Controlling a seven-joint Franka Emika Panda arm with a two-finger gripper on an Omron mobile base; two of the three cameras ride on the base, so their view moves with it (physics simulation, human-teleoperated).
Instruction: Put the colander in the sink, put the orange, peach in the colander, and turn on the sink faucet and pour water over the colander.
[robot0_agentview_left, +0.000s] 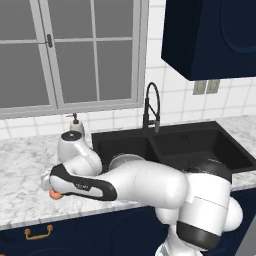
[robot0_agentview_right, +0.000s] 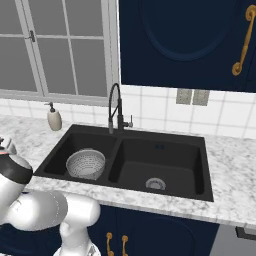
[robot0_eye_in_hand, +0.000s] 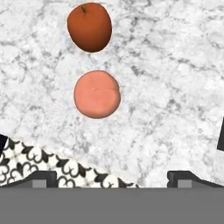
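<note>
In the hand view the deep red-orange orange (robot0_eye_in_hand: 89, 27) and the pale pink peach (robot0_eye_in_hand: 97, 94) lie close together on the marble counter (robot0_eye_in_hand: 175, 78). My gripper (robot0_eye_in_hand: 112, 177) hovers above them, open, its fingertips (robot0_eye_in_hand: 43, 177) wide apart with nothing between them. The peach lies nearer the fingers and left of their midline. The grey colander (robot0_agentview_right: 86, 163) sits upright in the left basin of the black sink (robot0_agentview_right: 165, 145). The black gooseneck faucet (robot0_agentview_right: 116, 107) stands behind the divider, with no water running. The arm reaches left over the counter (robot0_agentview_left: 25, 165), partly hiding the colander (robot0_agentview_left: 125, 160).
A beige soap dispenser (robot0_agentview_right: 54, 119) stands on the counter left of the sink, by the window. The counter's front edge runs close below the fruit, with patterned floor (robot0_eye_in_hand: 26, 162) beyond it. A dark wall cabinet (robot0_agentview_left: 210, 35) hangs above the right basin.
</note>
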